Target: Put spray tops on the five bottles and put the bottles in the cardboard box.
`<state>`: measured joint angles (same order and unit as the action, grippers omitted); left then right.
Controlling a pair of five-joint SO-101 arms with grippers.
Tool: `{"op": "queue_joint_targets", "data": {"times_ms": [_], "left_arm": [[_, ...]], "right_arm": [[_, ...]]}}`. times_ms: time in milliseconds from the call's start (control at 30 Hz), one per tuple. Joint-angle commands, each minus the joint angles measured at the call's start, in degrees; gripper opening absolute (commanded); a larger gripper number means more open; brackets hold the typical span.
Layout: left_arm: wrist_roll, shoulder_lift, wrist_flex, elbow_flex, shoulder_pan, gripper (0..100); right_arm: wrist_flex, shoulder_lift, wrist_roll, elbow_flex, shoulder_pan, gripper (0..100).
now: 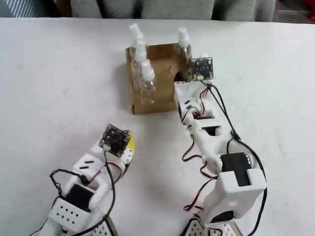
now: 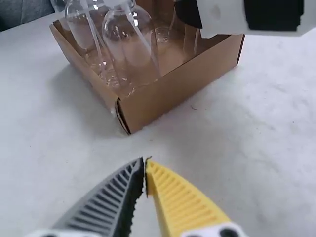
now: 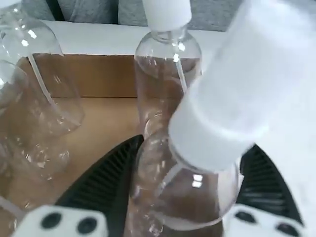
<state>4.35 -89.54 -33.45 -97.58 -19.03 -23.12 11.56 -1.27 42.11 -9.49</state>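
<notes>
Right wrist view has the right gripper (image 3: 185, 170) clamped on a capped bottle (image 3: 192, 202) at the box (image 3: 94, 74) — looks like the last one, since four other bottles (image 1: 146, 78) stand inside with tops on. Left gripper (image 2: 145, 175) sits closed and empty nearby — only the release left, I'd say.

It looks like a robotics lab: small printed-plastic arms (image 1: 216, 147) with exposed wires (image 1: 225, 112) on a plain white table (image 1: 54, 73).

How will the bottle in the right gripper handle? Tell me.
The clear bottle looks empty, so probably light. Tall with a bulky spray top, it may tip if nudged. Its smooth round wall could slip between the fingers.
</notes>
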Motion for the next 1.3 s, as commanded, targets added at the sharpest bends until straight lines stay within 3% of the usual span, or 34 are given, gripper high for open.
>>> {"op": "queue_joint_targets", "data": {"times_ms": [0, 200, 367, 500, 700, 900, 1133, 1267], "left_arm": [[0.70, -1.36, -0.26, 0.18, 0.75, 2], [0.70, -1.36, -0.26, 0.18, 0.75, 2], [0.70, -1.36, -0.26, 0.18, 0.75, 2], [0.70, -1.36, -0.26, 0.18, 0.75, 2], [0.70, -1.36, -0.26, 0.18, 0.75, 2], [0.70, -1.36, -0.26, 0.18, 0.75, 2], [0.70, -1.36, -0.26, 0.18, 0.75, 2], [0.70, -1.36, -0.26, 0.18, 0.75, 2]], "right_arm": [[-0.66, -0.84, -0.18, -1.23, -0.04, 26.0], [-0.84, -0.84, -0.62, -1.49, 0.13, 24.1], [-1.01, -1.98, -0.79, -1.58, 0.48, 1.5], [-1.01, -2.86, -0.70, -1.32, 1.63, 7.0], [-1.01, -3.38, -0.70, -1.49, 2.95, 2.0], [-1.01, -3.38, -1.23, -1.49, 2.42, 5.5], [-1.01, -2.95, -15.21, -1.14, -0.13, 6.9], [-1.01, -2.86, -15.82, -1.14, -0.57, 6.9]]}}
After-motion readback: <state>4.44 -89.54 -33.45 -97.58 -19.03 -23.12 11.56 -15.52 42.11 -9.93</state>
